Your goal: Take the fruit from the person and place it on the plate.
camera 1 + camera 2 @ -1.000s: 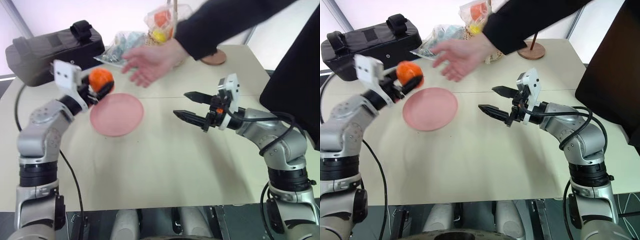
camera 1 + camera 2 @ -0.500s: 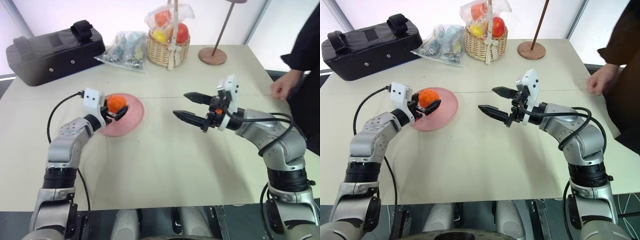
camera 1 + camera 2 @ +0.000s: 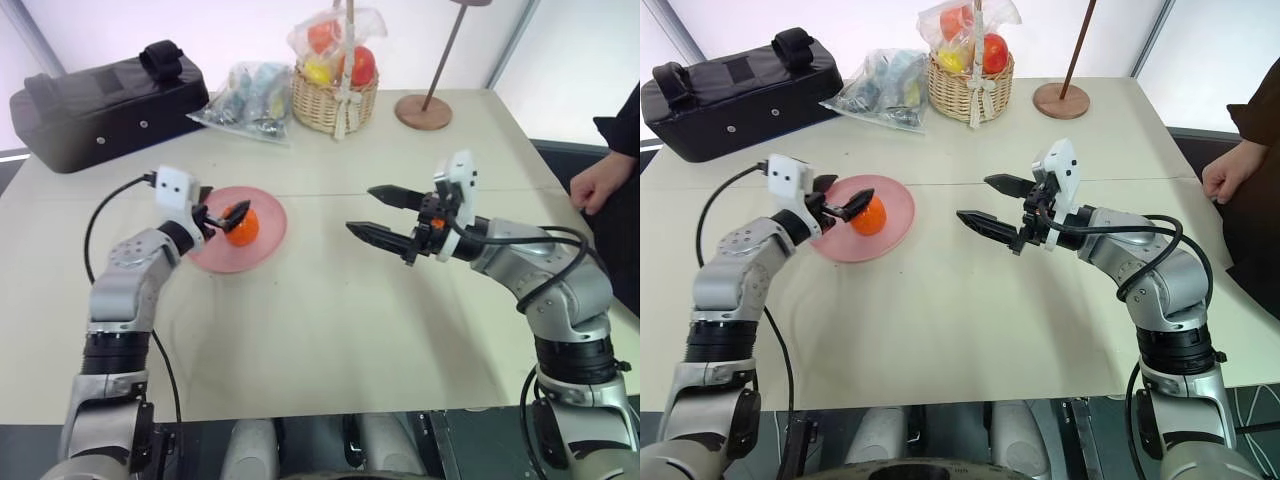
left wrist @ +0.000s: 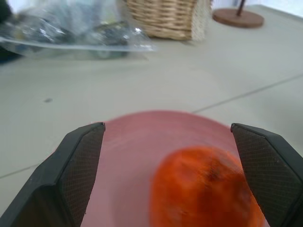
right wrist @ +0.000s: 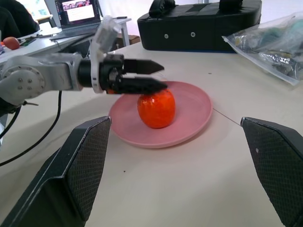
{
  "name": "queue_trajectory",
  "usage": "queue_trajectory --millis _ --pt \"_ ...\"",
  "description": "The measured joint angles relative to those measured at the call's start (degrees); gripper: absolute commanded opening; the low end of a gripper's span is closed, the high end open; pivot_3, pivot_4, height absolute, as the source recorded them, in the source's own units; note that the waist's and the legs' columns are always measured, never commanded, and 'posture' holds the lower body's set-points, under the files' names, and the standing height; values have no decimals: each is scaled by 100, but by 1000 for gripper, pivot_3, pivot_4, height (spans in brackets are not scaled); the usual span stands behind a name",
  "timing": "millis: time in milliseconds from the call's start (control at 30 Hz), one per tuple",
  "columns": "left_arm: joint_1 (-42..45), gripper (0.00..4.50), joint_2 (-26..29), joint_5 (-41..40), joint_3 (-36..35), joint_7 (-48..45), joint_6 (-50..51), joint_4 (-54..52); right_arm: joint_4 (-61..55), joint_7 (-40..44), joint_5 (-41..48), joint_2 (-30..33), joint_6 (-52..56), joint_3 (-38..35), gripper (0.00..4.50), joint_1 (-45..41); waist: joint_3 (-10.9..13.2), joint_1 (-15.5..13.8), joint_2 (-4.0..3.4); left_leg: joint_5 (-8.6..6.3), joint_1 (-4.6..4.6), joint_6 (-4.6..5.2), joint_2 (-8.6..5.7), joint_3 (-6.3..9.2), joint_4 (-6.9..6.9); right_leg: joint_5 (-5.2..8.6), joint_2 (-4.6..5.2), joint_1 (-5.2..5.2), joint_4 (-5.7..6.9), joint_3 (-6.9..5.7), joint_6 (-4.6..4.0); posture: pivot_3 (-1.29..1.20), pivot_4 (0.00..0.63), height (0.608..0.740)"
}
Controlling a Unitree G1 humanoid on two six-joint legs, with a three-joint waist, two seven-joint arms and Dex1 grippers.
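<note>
The fruit (image 3: pixel 869 215) sat on the plate (image 3: pixel 895 232), toward the plate's middle; the left claw (image 3: pixel 847 207) hovered level just over it with its fingers spread wide, gripping nothing, one finger above the fruit's top and the fruit free between and below the tips; from the left wrist the fruit (image 4: pixel 204 187) lay low between the two parted fingers (image 4: pixel 83 163) with pink plate around it; the right claw (image 3: pixel 378 213) stood well apart from the plate, above bare table (image 3: pixel 330 330), likewise open and empty, pointing toward the plate; beyond the left claw lay a plastic bag (image 3: pixel 245 90), a basket (image 3: pixel 333 95) of wrapped fruit and a black case (image 3: pixel 95 100); the person's hand (image 3: pixel 597 186) hung by the table's edge, far past the right claw.
</note>
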State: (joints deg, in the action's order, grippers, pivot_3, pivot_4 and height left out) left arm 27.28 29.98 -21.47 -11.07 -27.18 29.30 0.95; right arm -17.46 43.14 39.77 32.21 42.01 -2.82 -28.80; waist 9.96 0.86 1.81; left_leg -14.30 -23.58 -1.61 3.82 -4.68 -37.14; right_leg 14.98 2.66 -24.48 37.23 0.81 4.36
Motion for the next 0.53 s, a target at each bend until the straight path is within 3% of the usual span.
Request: queue_trajectory --millis 267,533 --pt "-1066 4448 908 -1342 -1164 -460 1455 -1765 355 6 -267 6 -214 4 4500 37 0 0 0 0 1 0 1 -1 0 1 4 0 1 -1 -1 0 150 740" --pt "-2386 4448 914 -2192 -2334 -341 1993 -2772 758 29 -573 -95 -540 44 4500 60 0 -8 0 0 2 0 0 -1 -1 2 7 1 0 0 -3 0 150 740"
